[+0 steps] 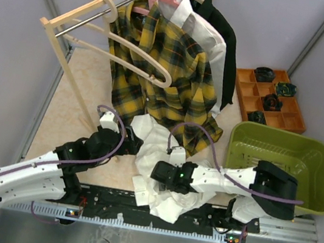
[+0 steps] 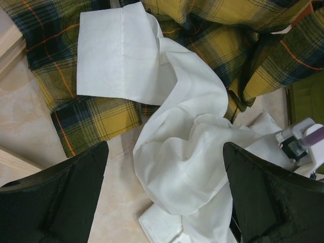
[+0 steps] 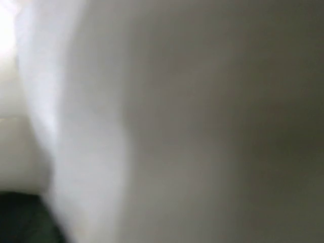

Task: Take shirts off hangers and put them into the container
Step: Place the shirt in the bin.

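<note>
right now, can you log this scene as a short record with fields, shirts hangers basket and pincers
loose white shirt: crumpled on the table at the near edge
plaid shirt: hanging at the rack
beige hanger: on the rack, no shirt on it
basket: right side, no shirt seen inside
left pincer: open above the loose white shirt
right pincer: in the white cloth, open or shut unclear

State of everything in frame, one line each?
Loose white shirt: off hanger, crumpled.
Plaid shirt: hanging on rack.
Second white shirt: hanging.
Black shirt: hanging.
Beige hanger: bare, on rack.
Basket: empty.
Left gripper: jaws open.
Right gripper: jaws not visible.
</note>
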Robot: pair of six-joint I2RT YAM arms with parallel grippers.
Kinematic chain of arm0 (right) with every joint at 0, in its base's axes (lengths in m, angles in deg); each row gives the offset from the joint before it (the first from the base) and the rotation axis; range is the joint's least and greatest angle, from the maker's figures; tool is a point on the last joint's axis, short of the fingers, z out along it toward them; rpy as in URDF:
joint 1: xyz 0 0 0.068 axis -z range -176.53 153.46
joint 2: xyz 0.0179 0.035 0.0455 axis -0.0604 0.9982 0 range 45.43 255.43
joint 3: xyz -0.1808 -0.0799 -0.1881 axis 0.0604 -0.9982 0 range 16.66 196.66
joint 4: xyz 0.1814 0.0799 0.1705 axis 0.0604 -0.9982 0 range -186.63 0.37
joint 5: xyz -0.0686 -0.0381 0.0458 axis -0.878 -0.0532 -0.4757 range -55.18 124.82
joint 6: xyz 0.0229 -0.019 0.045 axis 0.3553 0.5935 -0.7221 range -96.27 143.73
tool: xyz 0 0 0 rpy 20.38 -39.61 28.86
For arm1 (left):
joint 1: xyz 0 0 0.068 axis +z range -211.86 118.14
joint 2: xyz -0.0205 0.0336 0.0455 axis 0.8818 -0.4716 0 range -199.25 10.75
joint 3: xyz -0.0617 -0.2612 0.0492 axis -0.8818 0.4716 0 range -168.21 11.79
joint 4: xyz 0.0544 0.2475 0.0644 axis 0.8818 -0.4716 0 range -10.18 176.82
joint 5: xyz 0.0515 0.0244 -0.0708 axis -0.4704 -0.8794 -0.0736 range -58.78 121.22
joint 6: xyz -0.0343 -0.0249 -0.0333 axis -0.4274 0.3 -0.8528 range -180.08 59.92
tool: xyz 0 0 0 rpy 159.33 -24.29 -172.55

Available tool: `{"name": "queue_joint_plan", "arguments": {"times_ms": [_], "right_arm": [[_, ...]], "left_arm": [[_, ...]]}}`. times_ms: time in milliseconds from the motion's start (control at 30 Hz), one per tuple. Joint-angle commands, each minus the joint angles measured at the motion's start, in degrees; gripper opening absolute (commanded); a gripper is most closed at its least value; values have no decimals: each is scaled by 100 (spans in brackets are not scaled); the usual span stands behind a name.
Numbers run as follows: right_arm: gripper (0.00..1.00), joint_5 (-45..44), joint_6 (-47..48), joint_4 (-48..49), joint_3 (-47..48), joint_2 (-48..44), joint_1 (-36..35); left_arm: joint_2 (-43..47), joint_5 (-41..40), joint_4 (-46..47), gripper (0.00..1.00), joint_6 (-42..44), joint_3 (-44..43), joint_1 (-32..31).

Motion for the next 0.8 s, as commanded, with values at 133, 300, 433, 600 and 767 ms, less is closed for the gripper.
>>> {"name": "queue_joint_plan", "arguments": {"times_ms": [133,300,433,600,767], "right_arm": [[36,-689,-175,-67,-117,904,-227],[0,-1443,355,-318,389,-77,-398],[0,-2364,981,-590,752,-1339,-462],[0,-3384,1643,-886,1084,-2894,-460],[0,-4612,1738,-2084,2071,-3596,-459]], "left_arm": [[-111,-60,209,99,133,-194,22],[-288,35,221,99,185,-301,22],[-328,14,244,99,188,-346,22],[-301,-62,208,99,182,-311,22],[-249,-146,200,99,164,-237,22]]}}
